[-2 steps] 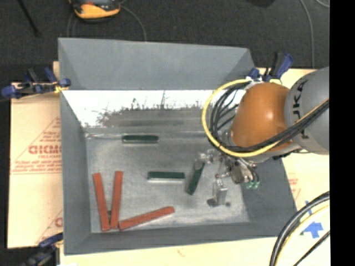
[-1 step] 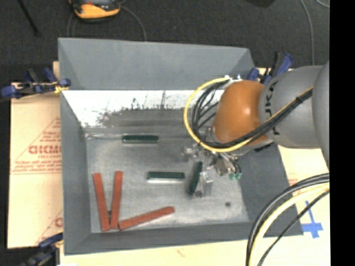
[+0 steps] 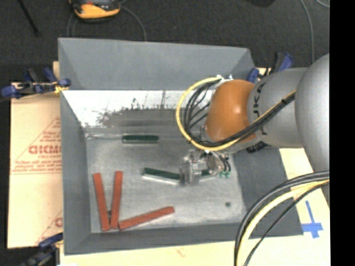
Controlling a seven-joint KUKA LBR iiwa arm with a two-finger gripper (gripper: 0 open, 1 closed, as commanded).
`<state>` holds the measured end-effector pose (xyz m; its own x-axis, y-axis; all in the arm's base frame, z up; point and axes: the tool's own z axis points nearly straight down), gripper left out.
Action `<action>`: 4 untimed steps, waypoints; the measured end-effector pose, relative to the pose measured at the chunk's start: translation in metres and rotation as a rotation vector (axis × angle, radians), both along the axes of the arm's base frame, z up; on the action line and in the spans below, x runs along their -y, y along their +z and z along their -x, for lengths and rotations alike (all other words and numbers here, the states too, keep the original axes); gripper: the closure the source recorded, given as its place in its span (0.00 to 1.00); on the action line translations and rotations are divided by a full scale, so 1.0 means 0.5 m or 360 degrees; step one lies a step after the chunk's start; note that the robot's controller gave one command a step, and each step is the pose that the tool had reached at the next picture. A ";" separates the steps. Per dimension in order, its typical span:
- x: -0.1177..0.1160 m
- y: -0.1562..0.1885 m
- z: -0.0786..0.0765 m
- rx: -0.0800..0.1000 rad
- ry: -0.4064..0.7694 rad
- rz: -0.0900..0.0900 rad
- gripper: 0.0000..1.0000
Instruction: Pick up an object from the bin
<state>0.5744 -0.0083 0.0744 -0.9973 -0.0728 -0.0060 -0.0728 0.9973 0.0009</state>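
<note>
Gripper [image 3: 195, 170] at the right end of a dark green flat stick [image 3: 160, 175], clear of the walls of the grey metal bin [image 3: 150, 71]; spread or closed, cannot tell.

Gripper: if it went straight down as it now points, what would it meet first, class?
Probably the right end of the green stick mid-bin, beside the gripper; depth is unclear, perhaps the bin floor.

Check the floor of the bin [image 3: 111, 155]. At lower left you see a red stick [image 3: 100, 201] with a second stick [image 3: 116, 199] just beside it. A third stick [image 3: 147, 217] lies slanted along the bottom. The upper green bar [image 3: 140, 139] lies level. The centre green bar [image 3: 161, 175] lies slightly tilted.
</note>
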 end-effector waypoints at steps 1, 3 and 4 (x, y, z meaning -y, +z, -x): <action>0.002 -0.005 0.002 -0.0002 0.0004 0.0003 0.00; -0.032 -0.006 -0.018 -0.0002 -0.0013 0.0004 0.00; -0.035 -0.002 0.046 0.0003 -0.0041 0.0001 1.00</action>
<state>0.5514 0.0090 0.0734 -0.9989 -0.0468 -0.0076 -0.0468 0.9989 0.0004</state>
